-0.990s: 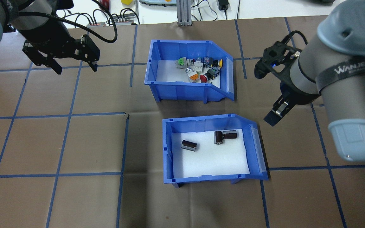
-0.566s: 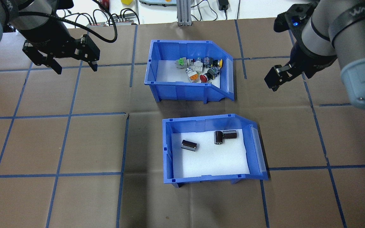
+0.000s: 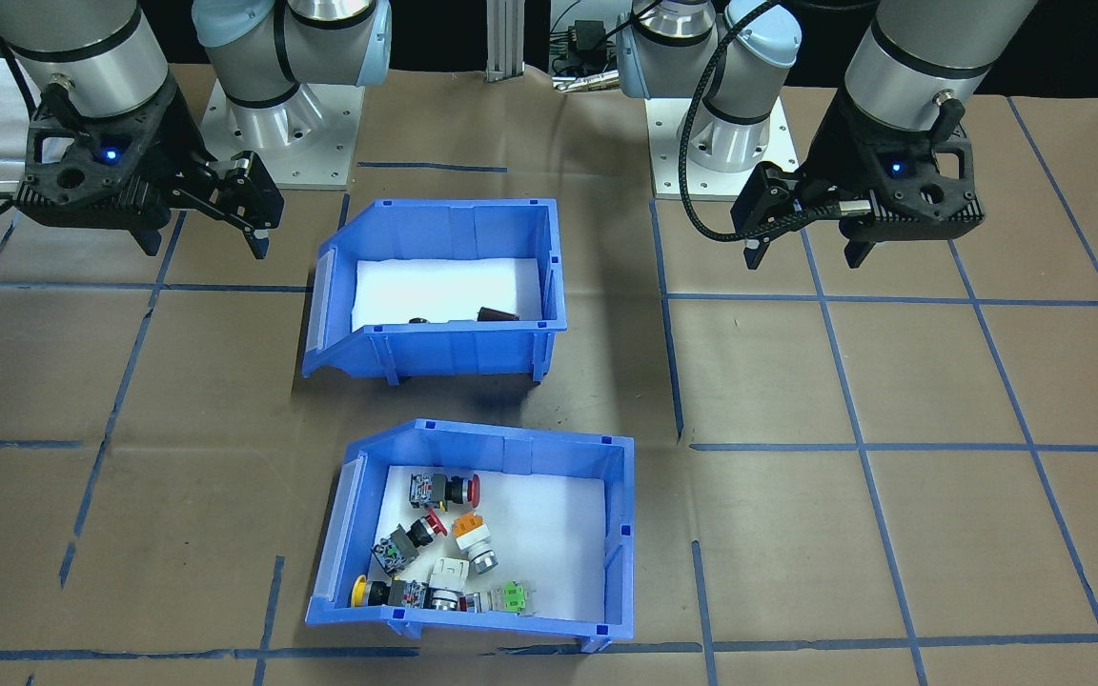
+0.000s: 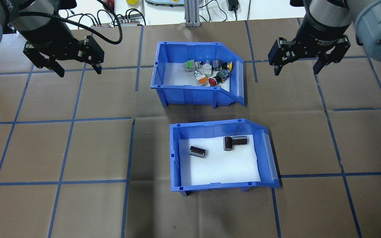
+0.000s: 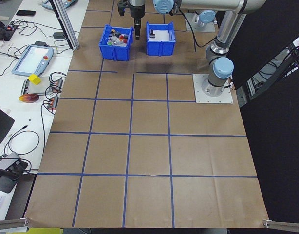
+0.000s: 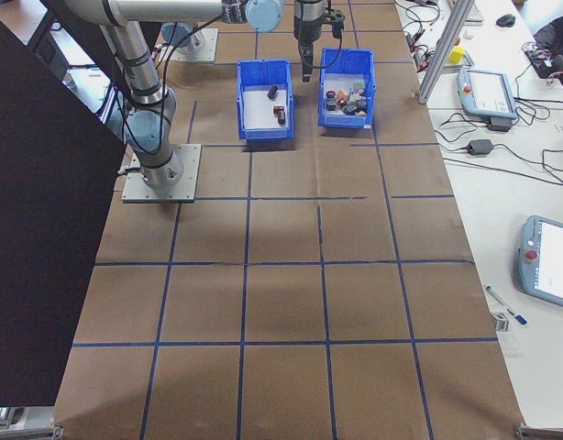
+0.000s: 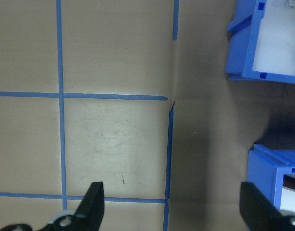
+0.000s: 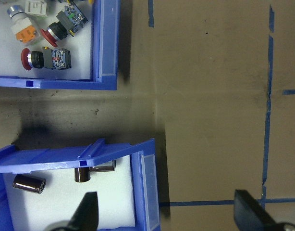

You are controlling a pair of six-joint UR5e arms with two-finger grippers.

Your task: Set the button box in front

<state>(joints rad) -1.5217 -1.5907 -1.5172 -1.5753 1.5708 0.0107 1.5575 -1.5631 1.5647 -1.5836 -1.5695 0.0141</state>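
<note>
The button box is a blue bin with a white liner and several coloured push buttons. It sits on the table's far side, beyond the other bin, and shows nearest the camera in the front-facing view. My left gripper hangs open and empty well to its left. My right gripper hangs open and empty to its right, level with it. The right wrist view shows the box's corner at the top left, and the left wrist view shows its corner at the top right. Neither gripper touches it.
A second blue bin with dark cylindrical parts stands nearer my base, just right of the button box's line. Blue tape lines grid the brown table cover. A metal post and cables lie beyond the far edge.
My right arm has swung from beside the cylinder bin toward the far side and turned, so its gripper now hangs beside the button box. The left arm and both bins have not moved.
</note>
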